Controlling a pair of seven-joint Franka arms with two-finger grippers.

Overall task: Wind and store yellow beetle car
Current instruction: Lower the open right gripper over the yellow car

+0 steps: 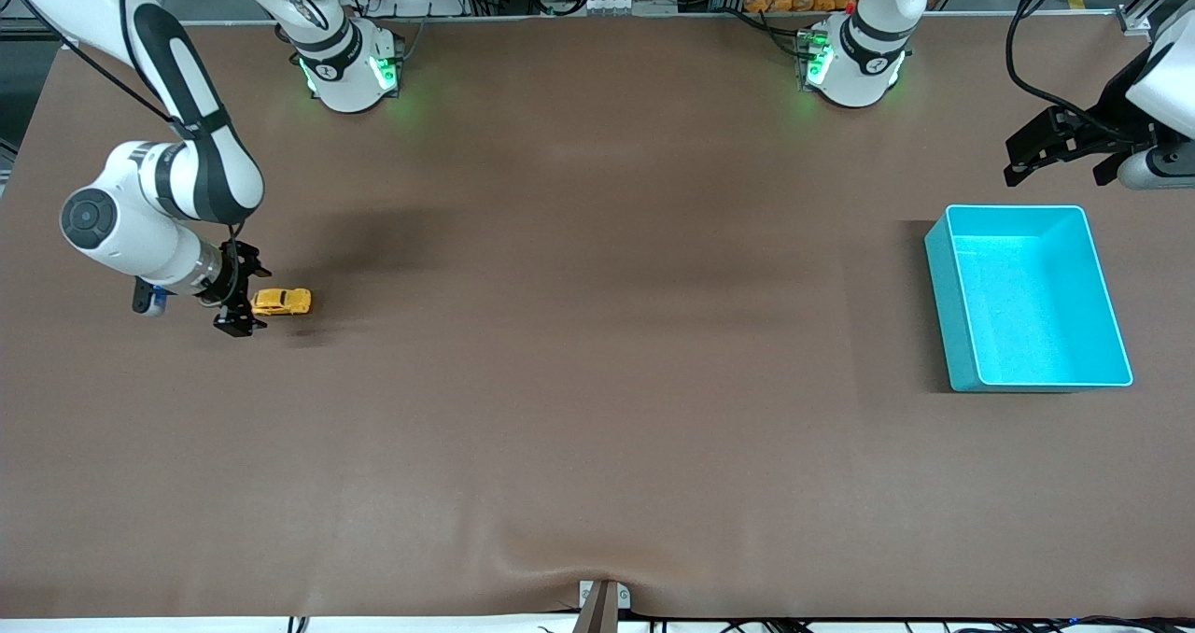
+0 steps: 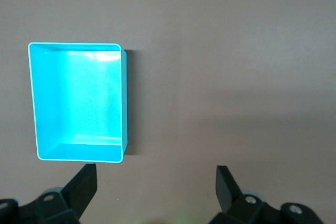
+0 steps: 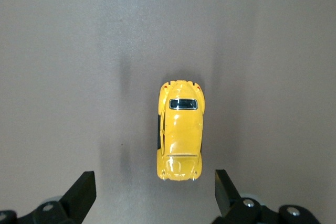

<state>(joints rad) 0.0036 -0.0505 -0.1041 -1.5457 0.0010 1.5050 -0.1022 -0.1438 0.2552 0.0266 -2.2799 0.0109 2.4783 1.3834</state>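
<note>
The yellow beetle car (image 1: 281, 302) stands on its wheels on the brown table at the right arm's end. In the right wrist view the car (image 3: 179, 132) lies just ahead of the gap between the fingers. My right gripper (image 1: 242, 297) is open beside the car and holds nothing. The turquoise bin (image 1: 1030, 296) stands empty at the left arm's end; it also shows in the left wrist view (image 2: 79, 102). My left gripper (image 1: 1060, 152) is open and empty, above the table near the bin, waiting.
The brown table cover (image 1: 597, 381) has a small wrinkle at the edge nearest the front camera. Both arm bases stand along the edge farthest from the camera. Cables hang by the left arm.
</note>
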